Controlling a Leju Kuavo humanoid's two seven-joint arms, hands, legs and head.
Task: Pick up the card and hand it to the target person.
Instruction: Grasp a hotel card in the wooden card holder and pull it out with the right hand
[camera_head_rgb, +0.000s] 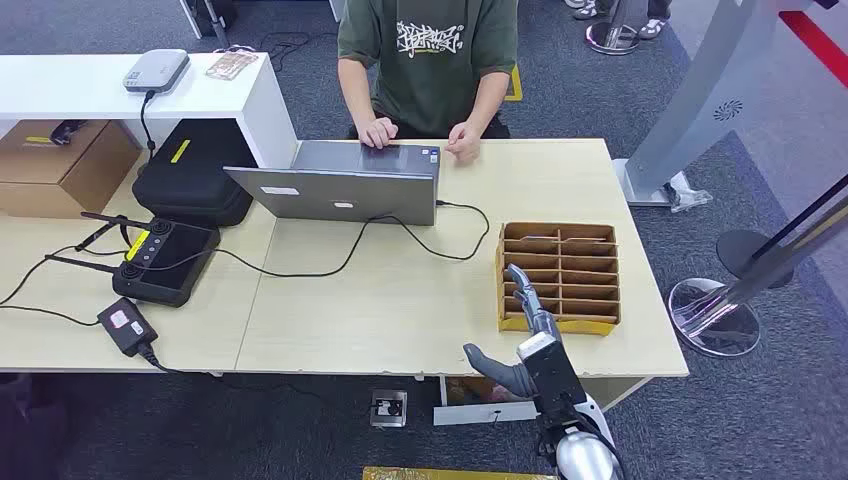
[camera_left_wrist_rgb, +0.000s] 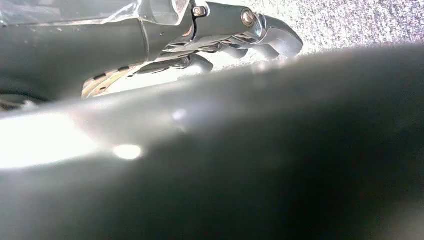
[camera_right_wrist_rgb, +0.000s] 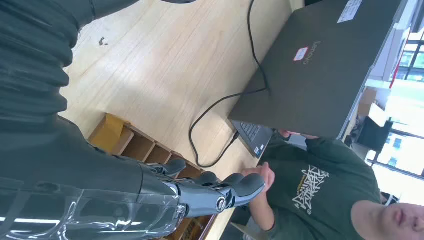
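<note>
A card (camera_head_rgb: 533, 239) lies in a back slot of the brown divided box (camera_head_rgb: 604, 275) near the table's (camera_head_rgb: 400, 300) right edge. The right hand (camera_head_rgb: 527, 300) reaches over the box's near-left corner, fingers (camera_right_wrist_rgb: 240, 186) straight and close together, thumb (camera_head_rgb: 490, 361) out, holding nothing. The right wrist view also shows the person's face behind the laptop (camera_head_rgb: 340, 190). The left hand (camera_left_wrist_rgb: 240, 35) hangs over carpet, fingers extended.

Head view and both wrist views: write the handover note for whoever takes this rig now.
Right hand: fingers extended, holding nothing, reaching over the near edge of the cardboard organizer on the table.
Left hand: fingers extended, nothing seen in it.
Card: a pale strip lies in the organizer's far row, too small to confirm.
Person sits behind the laptop.
Done: approach only.
Left: grasp the card, hand it over.
</note>
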